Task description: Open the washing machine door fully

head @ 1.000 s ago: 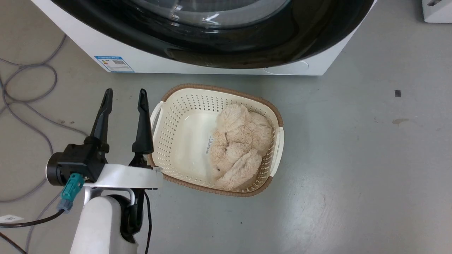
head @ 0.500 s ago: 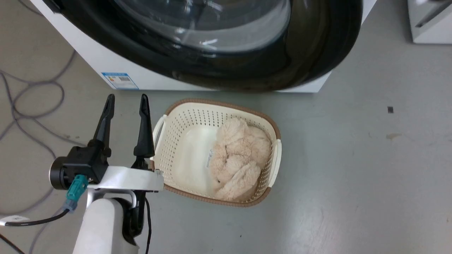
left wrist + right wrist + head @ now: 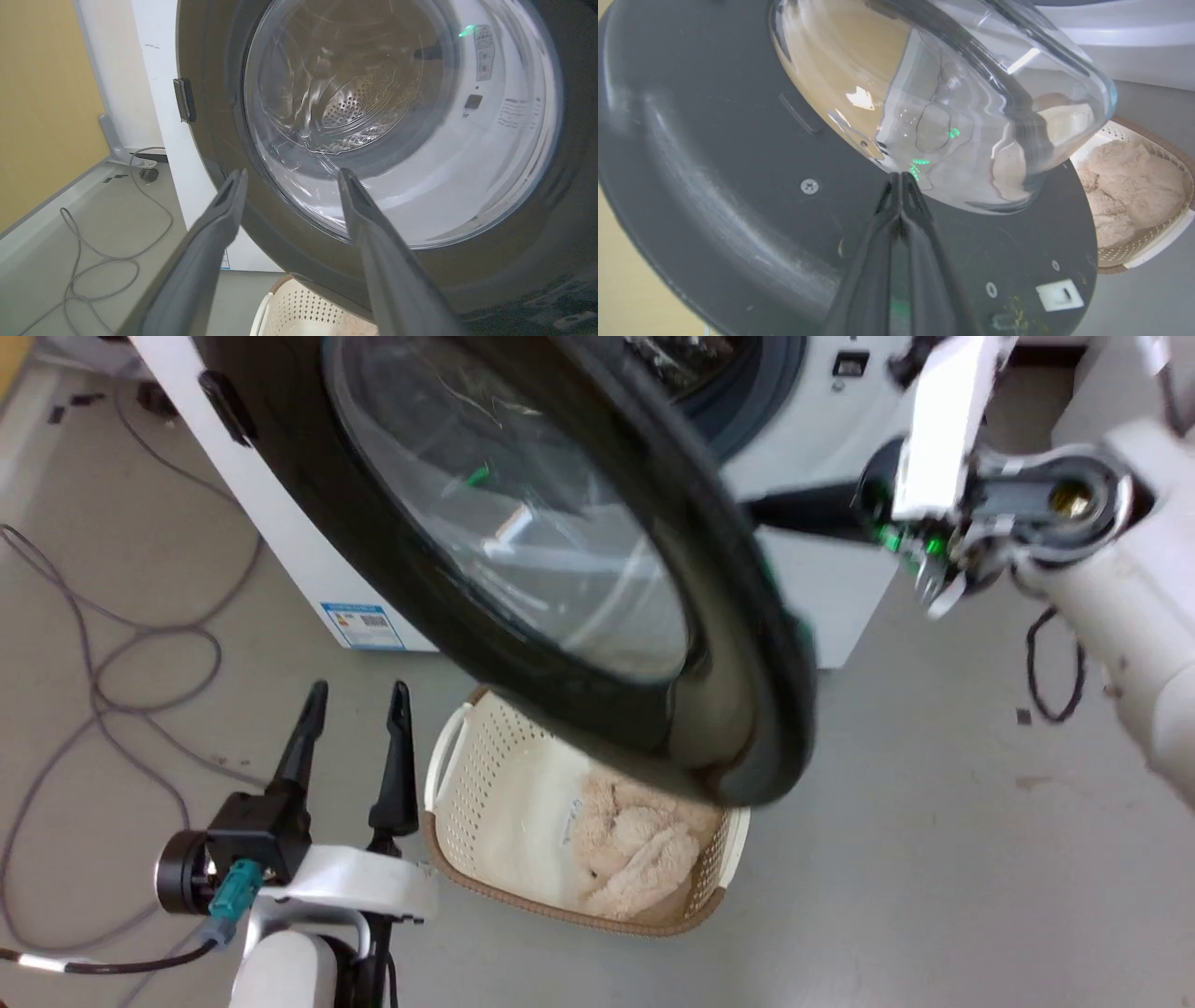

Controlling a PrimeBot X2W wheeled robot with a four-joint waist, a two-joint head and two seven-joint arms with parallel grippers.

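Right gripper (image 3: 901, 182), fingers together, at washing machine door (image 3: 523, 541) (left gripper (image 3: 359, 691) spread); basket (image 3: 481, 761) holds plush (image 3: 635, 845).

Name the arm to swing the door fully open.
Right: the right gripper, shut, points at the inner face of the washing machine door; the left gripper hangs low beside the laundry basket.

Grey floor (image 3: 934, 896) all round the basket (image 3: 476, 756), smooth and scuffed, with a dull sheen under soft, even light. Inside the basket sits a beige plush heap (image 3: 635, 859). Off the basket's left in the head view, grey cables (image 3: 217, 658) loop loosely over the floor. Well to the basket's right there's one small dark mark (image 3: 1024, 716), and close by it a faint brownish stain (image 3: 1036, 782). In the left wrist view, well beyond the basket, a yellow wall (image 3: 37, 93) with a pale strip (image 3: 46, 210) along its foot.
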